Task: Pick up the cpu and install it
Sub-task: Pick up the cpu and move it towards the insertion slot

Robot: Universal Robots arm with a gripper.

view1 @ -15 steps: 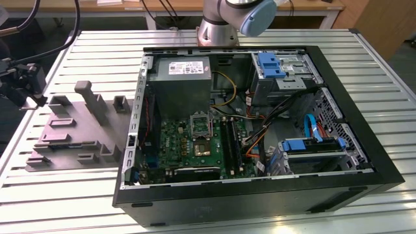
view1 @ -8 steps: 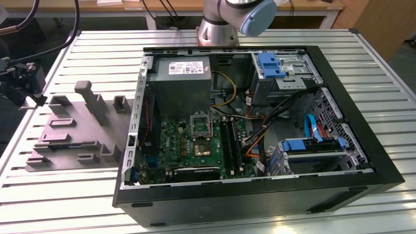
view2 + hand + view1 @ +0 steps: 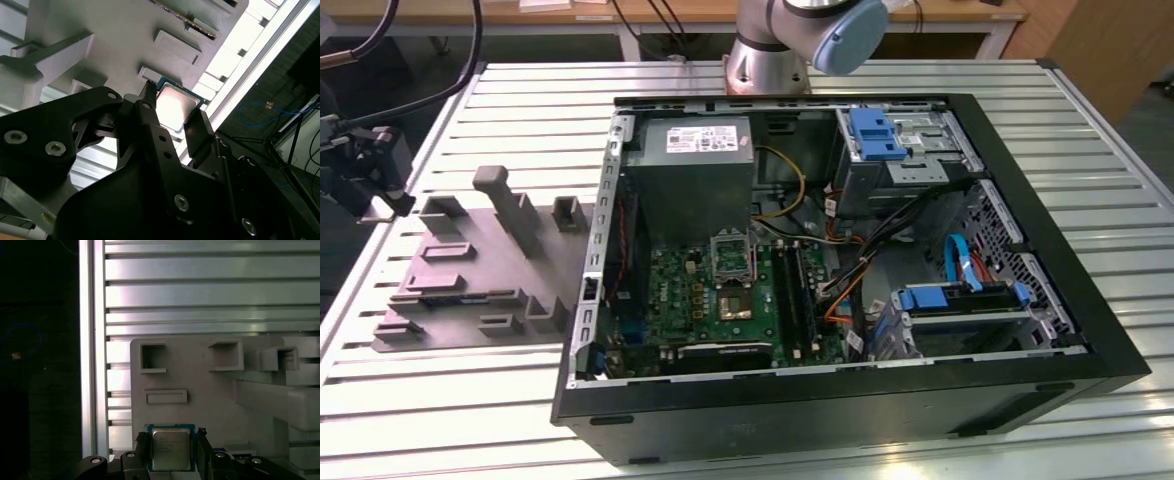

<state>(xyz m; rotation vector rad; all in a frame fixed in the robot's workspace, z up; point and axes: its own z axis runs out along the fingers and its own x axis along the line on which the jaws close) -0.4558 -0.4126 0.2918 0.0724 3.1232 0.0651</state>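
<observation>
The cpu [image 3: 171, 450] is a small flat square with a silvery top and a blue-green rim. It is held up clear of the grey plastic fixture [image 3: 210, 395], near the fixture's edge by the table's side rail. In both wrist views my gripper [image 3: 172, 446] has a black finger on each of two opposite sides of the cpu [image 3: 175, 104], shut on it. In the exterior view my gripper [image 3: 374, 175] is at the far left, over the fixture's [image 3: 467, 270] back corner. The metal-framed socket [image 3: 731, 258] stands on the green board inside the case.
The open black computer case [image 3: 1107, 350] takes up the middle and the exterior view's right of the slatted metal table [image 3: 440, 390]. Upright posts [image 3: 507, 205] and pockets rise from the fixture. The arm's base [image 3: 767, 60] is behind the case. Cables and blue drive brackets [image 3: 961, 295] crowd the case.
</observation>
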